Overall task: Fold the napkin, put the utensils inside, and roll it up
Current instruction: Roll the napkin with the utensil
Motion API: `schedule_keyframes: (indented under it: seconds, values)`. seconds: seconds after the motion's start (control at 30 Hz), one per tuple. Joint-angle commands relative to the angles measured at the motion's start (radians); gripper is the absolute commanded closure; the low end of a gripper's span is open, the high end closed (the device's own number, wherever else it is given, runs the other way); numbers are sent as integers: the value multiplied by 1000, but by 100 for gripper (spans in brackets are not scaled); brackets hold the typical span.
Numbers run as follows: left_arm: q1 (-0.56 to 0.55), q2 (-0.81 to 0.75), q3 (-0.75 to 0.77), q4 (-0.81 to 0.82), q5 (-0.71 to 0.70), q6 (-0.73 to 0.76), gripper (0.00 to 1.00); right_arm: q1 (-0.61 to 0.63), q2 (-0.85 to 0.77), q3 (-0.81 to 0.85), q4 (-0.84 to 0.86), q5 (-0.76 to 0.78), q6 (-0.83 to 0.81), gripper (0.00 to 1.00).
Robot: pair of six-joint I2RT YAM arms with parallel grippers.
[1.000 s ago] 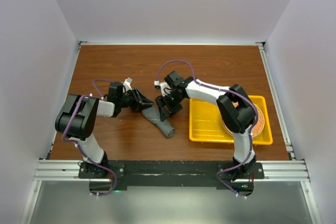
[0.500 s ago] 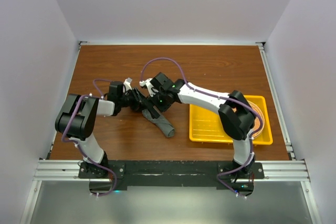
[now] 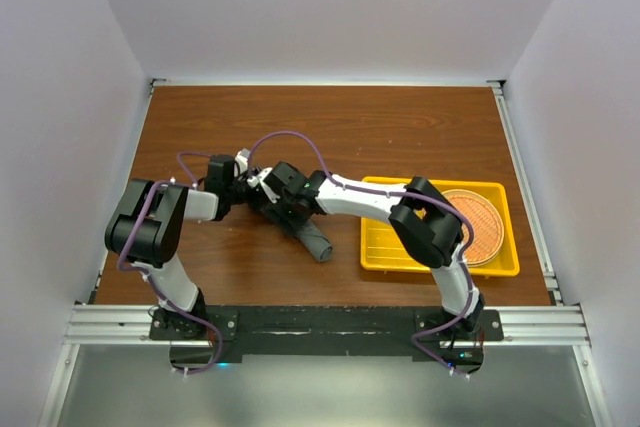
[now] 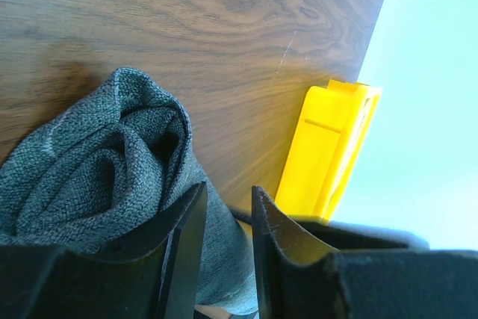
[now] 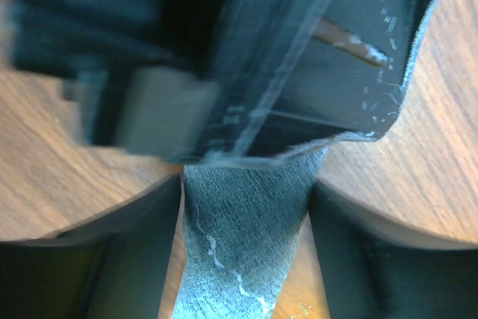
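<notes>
Wooden table [image 3: 400, 127], right end effector [image 5: 245, 214] shifted left, open astride napkin [image 3: 312, 239], left end effector [image 4: 228, 196] nearly closed.

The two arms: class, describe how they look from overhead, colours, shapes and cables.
The left arm and right arm match: white links between chunky black joint housings, on black bases. A purple cable loops along each. The jaws are black.

Dark grey flecked napkin [image 4: 97, 169] (pale stitched line along its edge), bright yellow tray [image 3: 380, 247], orange-brown woven round mat [image 3: 482, 232], brown wood-grain table [image 3: 400, 127], purple cables [image 3: 290, 135].
</notes>
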Motion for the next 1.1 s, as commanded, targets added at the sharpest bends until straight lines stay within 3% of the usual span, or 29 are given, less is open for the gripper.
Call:
schedule_keyframes:
  seconds: [0.0,0.2,0.27,0.47,0.5,0.7,0.83,0.97,1.07]
  values:
    - [6,8,-4,-62,-30,-15,64,11,2,-14,69,109,-21,46]
    - [55,-50,34,-82,-7,-20,64,8,12,-13,60,84,-9,72]
    - [77,-89,60,-131,-2,20,63,-8,-4,-5,53,5,3,78]
    - [125,-162,199,-278,15,155,63,-138,4,47,13,-420,119,80]
    - [125,-167,215,-278,26,158,63,-156,7,39,23,-568,144,80]
    - [77,-184,182,-148,70,78,63,-268,1,-51,187,-936,365,81]
    - [33,-170,101,-33,58,-16,63,-302,2,-138,325,-976,466,80]
    - [5,-106,36,171,69,-107,63,-305,31,-188,357,-965,460,80]
    - [-18,-60,22,220,64,-124,63,-308,41,-215,357,-933,436,80]
